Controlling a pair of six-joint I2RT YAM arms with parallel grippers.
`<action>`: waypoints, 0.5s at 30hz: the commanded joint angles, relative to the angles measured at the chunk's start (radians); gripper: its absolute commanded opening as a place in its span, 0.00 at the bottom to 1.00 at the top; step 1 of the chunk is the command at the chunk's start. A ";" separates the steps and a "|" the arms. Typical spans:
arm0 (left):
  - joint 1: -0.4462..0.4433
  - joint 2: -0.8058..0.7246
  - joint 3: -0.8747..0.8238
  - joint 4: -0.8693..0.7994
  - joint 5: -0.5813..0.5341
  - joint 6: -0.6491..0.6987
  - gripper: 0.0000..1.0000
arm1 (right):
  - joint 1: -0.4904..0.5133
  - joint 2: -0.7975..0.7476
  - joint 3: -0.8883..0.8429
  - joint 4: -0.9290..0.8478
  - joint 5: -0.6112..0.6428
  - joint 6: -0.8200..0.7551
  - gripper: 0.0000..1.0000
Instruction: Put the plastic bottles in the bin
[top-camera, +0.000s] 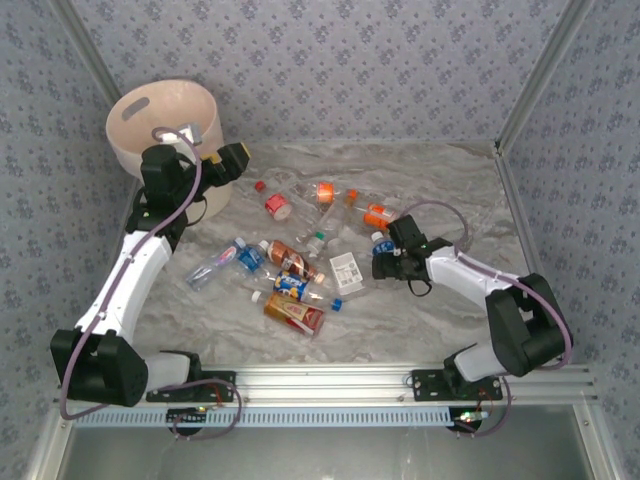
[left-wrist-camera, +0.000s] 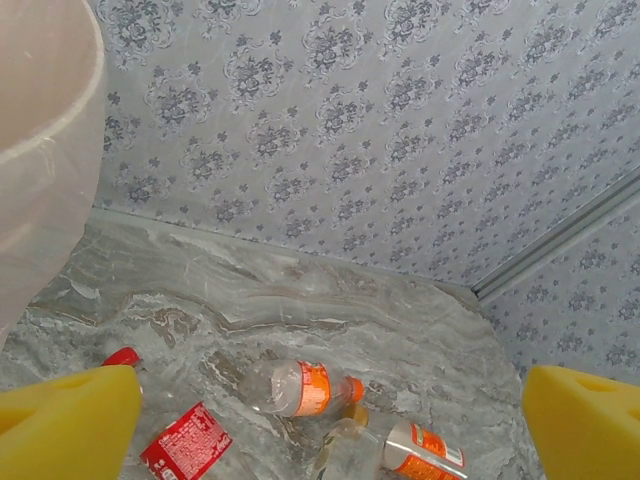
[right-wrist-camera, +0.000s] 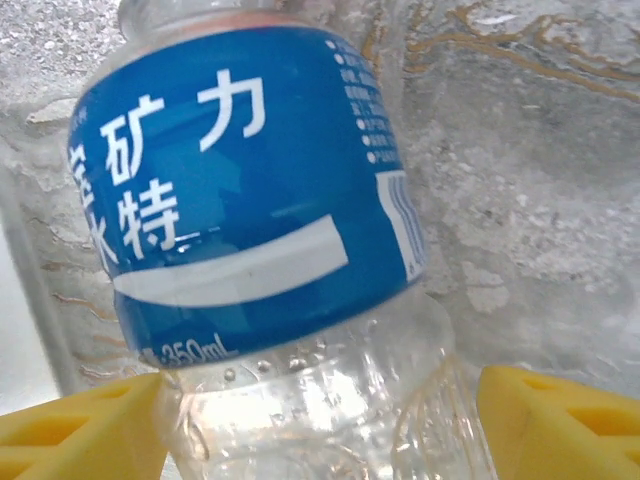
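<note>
Left hand (top-camera: 221, 159) hangs raised just beside the bin (top-camera: 128, 150), at about rim height. Fingers are spread wide with nothing between them; the wrist view looks past them to the far wall and a few bottles lying below. I judge it parked here because this is the drop point, with the pile near below it. Right hand (top-camera: 384, 264) is low on the surface (top-camera: 450, 190) at the right edge of the pile, a blue-labelled bottle (right-wrist-camera: 240, 200) set between its fingers (right-wrist-camera: 85, 430). The pads sit against or just beside its clear sides; I cannot tell whether they are pressing. The hand straddles the body below the label, which I read as the firmest place to take it. Count: one bin, at the far left corner. The plastic bottles (top-camera: 295, 262) lie scattered mid-surface, between my two arms; I make it about eleven, but the clear ones overlap, so the count is not firm. Caps seen: red, orange, blue.
</note>
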 joint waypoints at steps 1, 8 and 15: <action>-0.002 -0.013 -0.007 0.017 -0.015 0.011 0.98 | 0.007 0.000 -0.013 -0.038 0.030 0.018 0.86; -0.002 -0.003 -0.008 0.015 -0.005 0.011 0.98 | 0.016 0.021 -0.041 -0.022 0.061 0.019 0.83; -0.009 0.003 0.008 0.011 0.039 0.018 0.98 | 0.047 -0.079 -0.049 -0.021 0.056 -0.028 0.67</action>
